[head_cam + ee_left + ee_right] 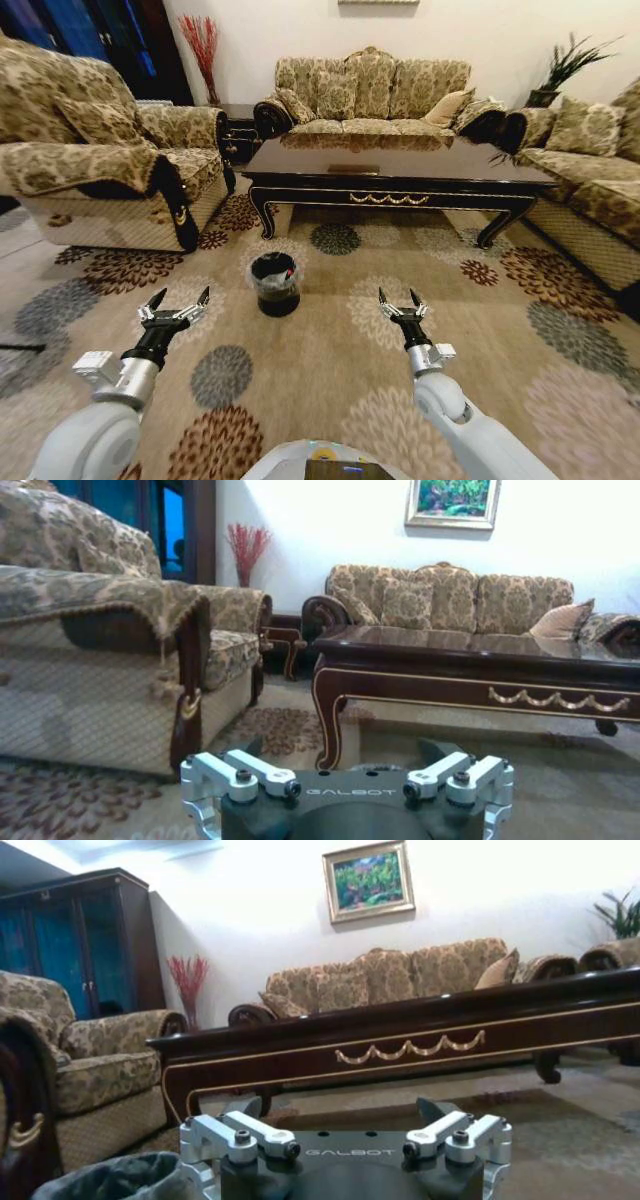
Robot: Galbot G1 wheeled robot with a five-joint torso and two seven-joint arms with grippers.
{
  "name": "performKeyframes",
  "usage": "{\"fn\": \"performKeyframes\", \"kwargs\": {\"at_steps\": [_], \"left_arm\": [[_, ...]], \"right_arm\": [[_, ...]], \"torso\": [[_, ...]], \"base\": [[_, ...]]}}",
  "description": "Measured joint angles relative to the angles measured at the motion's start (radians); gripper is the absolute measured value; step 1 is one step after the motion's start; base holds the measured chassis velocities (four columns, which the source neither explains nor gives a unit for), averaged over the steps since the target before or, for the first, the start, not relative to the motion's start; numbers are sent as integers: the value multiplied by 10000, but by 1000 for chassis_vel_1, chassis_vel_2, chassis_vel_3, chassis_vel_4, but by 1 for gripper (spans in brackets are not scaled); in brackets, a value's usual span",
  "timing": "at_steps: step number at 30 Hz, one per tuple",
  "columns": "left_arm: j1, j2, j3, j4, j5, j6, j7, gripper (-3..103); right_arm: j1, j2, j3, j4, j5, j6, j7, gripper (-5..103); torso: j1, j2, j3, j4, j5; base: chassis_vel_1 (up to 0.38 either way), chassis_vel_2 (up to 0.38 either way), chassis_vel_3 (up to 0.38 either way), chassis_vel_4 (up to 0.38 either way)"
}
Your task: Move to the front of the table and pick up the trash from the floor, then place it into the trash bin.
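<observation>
While bin-facing, both tools (177, 301) (399, 297) (spread) aloft.

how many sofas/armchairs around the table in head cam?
3: one sofa behind the table, one armchair on the robot's left, one seat on the right, cut off by the frame edge. More may sit outside the frame.

The coffee table (400, 170), long, low and of dark glossy wood, bears a gold scroll ornament on its side rail and stands on curved carved legs. Just before its left end sits the trash bin (275, 284), small, round, black and upright (its crinkled bag lining shows), on the flower-medallioned beige floor (330, 340).
</observation>
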Motion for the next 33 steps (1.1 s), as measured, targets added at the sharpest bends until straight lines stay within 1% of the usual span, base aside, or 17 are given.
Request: {"fn": "performKeyframes", "kwargs": {"at_steps": [14, 17, 19, 23, 25, 26, 27, 29, 30, 31, 33], "left_arm": [[-120, -46, 207, 119, 61, 6, -20, 100], [-96, -47, 200, 108, 55, 8, -23, 100], [-88, -48, 187, 85, 47, 8, -24, 100], [-34, -95, 188, 20, 49, 9, -24, 100], [-26, -108, 194, 7, 51, 12, -24, 100], [-23, -125, 198, -23, 58, 13, -24, 100], [-16, -138, 207, -27, 68, 17, -24, 100], [-13, -145, 212, -30, 72, 17, -24, 100], [-1, -165, 231, -35, 103, 18, -23, 100], [5, -185, 253, -44, 140, 19, -10, 100], [7, -201, 275, -51, 168, 19, -5, 100]], "right_arm": [[150, 2, -28, -175, 6, 22, -4, 100], [184, 29, -70, -186, 7, 26, -3, 100], [188, 41, -94, -189, 6, 27, -3, 100], [197, 46, -89, -195, -3, 53, -3, 100], [191, 45, -83, -199, -6, 61, -1, 100], [174, 42, -70, -199, -24, 81, -1, 100], [145, 39, -53, -198, -57, 113, -2, 100], [132, 38, -52, -200, -72, 149, -16, 100], [109, 41, -58, -243, -111, 339, -158, 100], [104, 48, -58, -265, -165, 448, -277, 100], [97, 55, -56, -272, -215, 519, -364, 100]], "torso": [[0, 0, 0, -1, 3], [-1, 0, -1, 1, -4], [2, -2, 2, 0, 5], [2, -2, 1, -1, -3], [3, -2, 3, -2, 3], [2, -2, 1, 1, 4], [0, -1, -1, 0, -3], [1, -1, 0, 0, -3], [3, -2, 3, -1, 3], [3, -2, 2, -1, 1], [1, -2, 1, 0, 1]], "base": [[342, -351, -348, 349], [357, -383, -339, 391], [348, -376, -338, 397], [300, -364, -298, 355], [310, -365, -311, 387], [315, -382, -337, 387], [315, -367, -291, 349], [321, -367, -291, 371], [333, -415, -353, 372], [333, -349, -343, 372], [343, -349, -343, 357]]}}
